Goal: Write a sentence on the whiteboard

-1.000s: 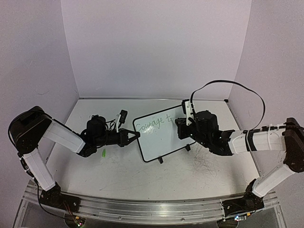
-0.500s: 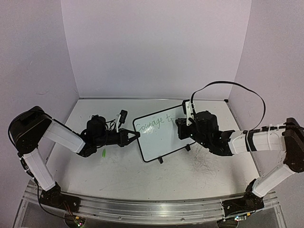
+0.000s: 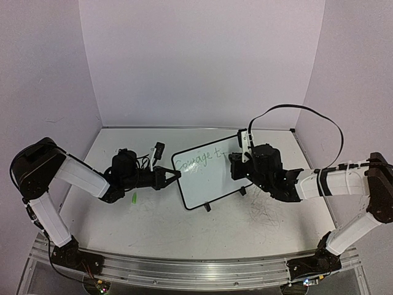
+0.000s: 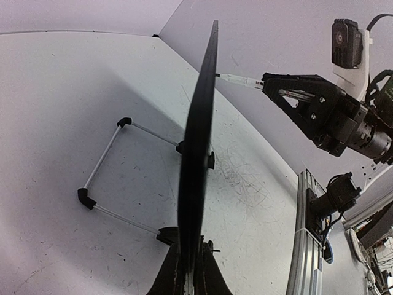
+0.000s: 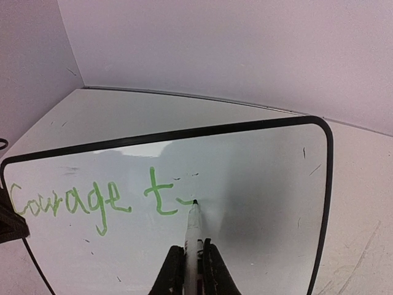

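As the right tool [image 5: 191,265], clenched on a thin white marker pen [image 5: 194,224], has crept rightward, a new letter begins after the green handwritten words [image 5: 80,200] "Courage t" on the small black-framed white board [image 3: 212,184]; the left tool [image 3: 174,177] still grasps its edge, upright on the scuffed white surface [image 3: 159,227].

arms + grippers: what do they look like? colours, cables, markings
Left arm and right arm match: white link shells, black joints. Left gripper and right gripper have black angular fingers. A thin black cable loops above the right wrist, by a white camera bracket.
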Robot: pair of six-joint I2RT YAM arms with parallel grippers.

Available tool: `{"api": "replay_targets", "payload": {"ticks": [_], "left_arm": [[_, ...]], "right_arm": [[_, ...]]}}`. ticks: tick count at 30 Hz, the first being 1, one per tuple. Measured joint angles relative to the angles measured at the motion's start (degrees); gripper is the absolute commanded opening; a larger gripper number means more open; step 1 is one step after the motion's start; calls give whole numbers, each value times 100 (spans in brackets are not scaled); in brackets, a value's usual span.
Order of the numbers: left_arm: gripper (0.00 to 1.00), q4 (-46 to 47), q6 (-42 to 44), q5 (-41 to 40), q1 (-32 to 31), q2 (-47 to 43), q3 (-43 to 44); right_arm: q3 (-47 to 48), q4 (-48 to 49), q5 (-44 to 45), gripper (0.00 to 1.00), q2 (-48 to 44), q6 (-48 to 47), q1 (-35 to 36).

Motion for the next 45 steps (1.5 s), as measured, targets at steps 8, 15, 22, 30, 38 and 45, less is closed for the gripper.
{"api": "replay_targets", "payload": {"ticks": [8,15,22,30,38,45], "left_arm": [[0,-31,10,0,0,-18,0],[0,-35,12,-1,0,-18,0],[0,-38,11,-2,0,-18,0],[0,-38,11,-2,0,-18,0],[0,-39,9,-4,0,-18,0],[0,-40,9,-5,0,-18,0]], "right_arm": [[34,60,16,0,4,-23,0],[55,140,15,0,46,-48,-2],[104,158,-16,0,76,-68,0],[105,162,-96,0,76,-66,0],[101,162,-233,0,76,-56,0],[82,160,-348,0,76,-10,0]]}}
